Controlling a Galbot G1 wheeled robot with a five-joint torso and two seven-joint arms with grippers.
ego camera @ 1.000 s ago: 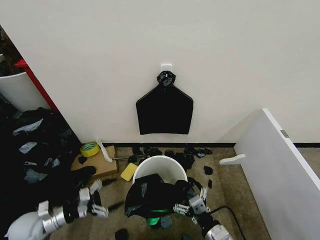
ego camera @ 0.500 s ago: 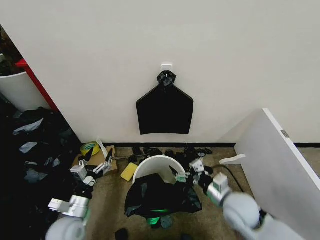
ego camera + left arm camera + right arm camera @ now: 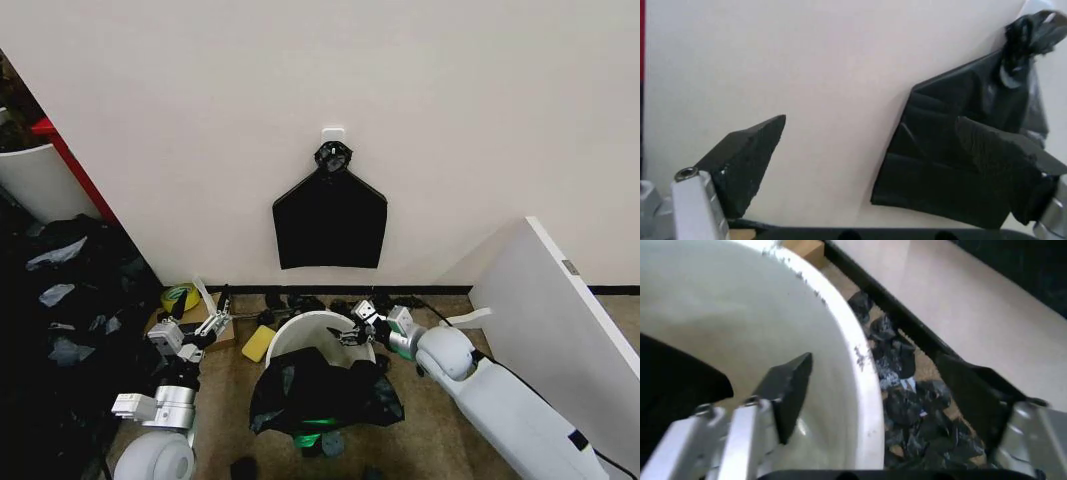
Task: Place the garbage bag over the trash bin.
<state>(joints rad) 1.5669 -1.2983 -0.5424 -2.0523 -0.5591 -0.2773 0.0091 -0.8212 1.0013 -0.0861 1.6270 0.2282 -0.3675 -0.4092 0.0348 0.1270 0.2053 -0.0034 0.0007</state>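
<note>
My right gripper [image 3: 352, 331] straddles the trash bin's far rim, fingers spread wide and empty.

Going big to small: the white wall fills 12 o'clock, with a flat bundle of black bags [image 3: 330, 220] hanging from a hook. A white board [image 3: 560, 340] leans at 3 o'clock. The trash bin [image 3: 318, 329] stands at centre; the garbage bag [image 3: 322, 392] is draped over its near side at 6 o'clock, far rim bare. In my right wrist view, one finger [image 3: 788, 390] sits inside the bin wall [image 3: 740, 330] and the other outside, over black scraps [image 3: 907, 405] on the floor, with neither clearly touching the rim. My left gripper [image 3: 208, 328] hangs at 9 o'clock over a cardboard piece [image 3: 200, 335], jaws apart, holding nothing. A yellow block [image 3: 257, 344] lies just beside the bin; a tape roll [image 3: 179, 297] rests at 10 o'clock.
</note>
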